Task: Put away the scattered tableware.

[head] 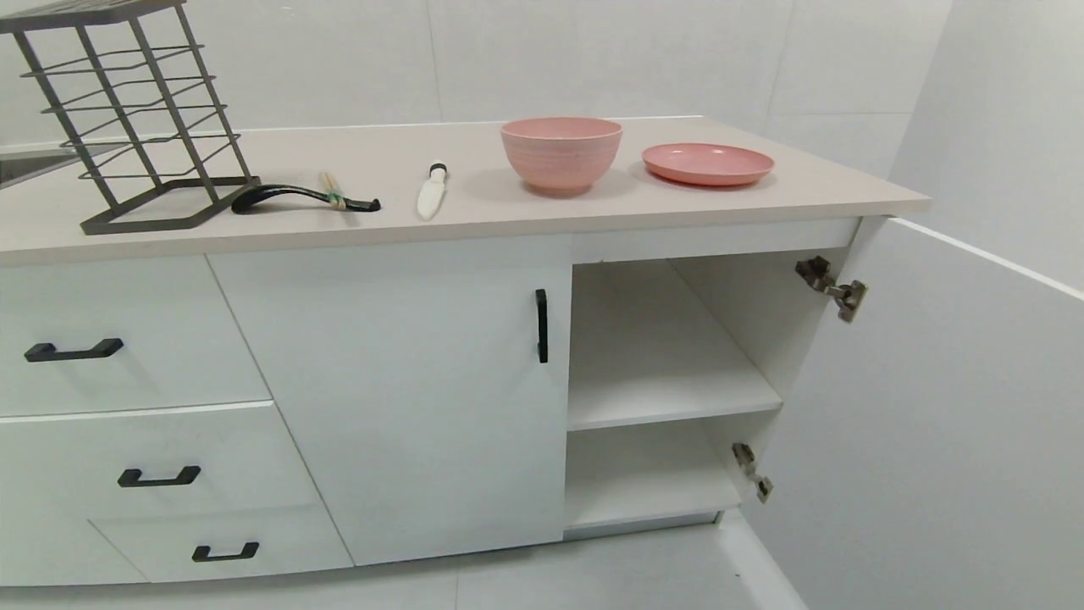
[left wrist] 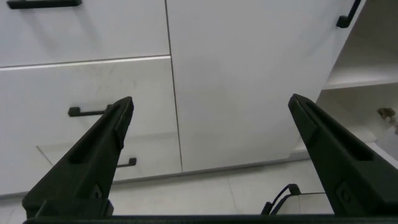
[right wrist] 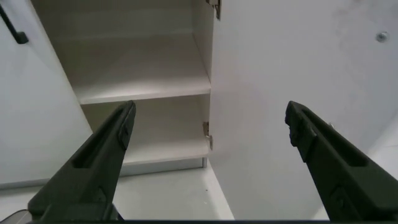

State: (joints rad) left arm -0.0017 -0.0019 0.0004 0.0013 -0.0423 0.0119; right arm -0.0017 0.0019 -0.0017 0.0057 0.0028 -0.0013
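On the beige countertop (head: 254, 229) stand a pink bowl (head: 561, 152) and, to its right, a flat pink plate (head: 707, 163). Left of the bowl lies a white knife with a black end (head: 432, 191), then a black ladle (head: 292, 198) crossed by a pair of wooden chopsticks (head: 330, 190). My left gripper (left wrist: 211, 109) hangs open, low in front of the white drawers (left wrist: 87, 81). Open too is my right gripper (right wrist: 208, 118), which faces the open cupboard's shelves (right wrist: 143, 84) and its door (right wrist: 298, 93). Neither holds anything.
A dark wire rack (head: 135, 110) stands at the counter's left end. Below are several drawers with black handles (head: 74, 349), a closed door with a black handle (head: 541, 325), and the open right cupboard with two bare shelves (head: 660, 398). Its door (head: 931, 407) swings out to the right.
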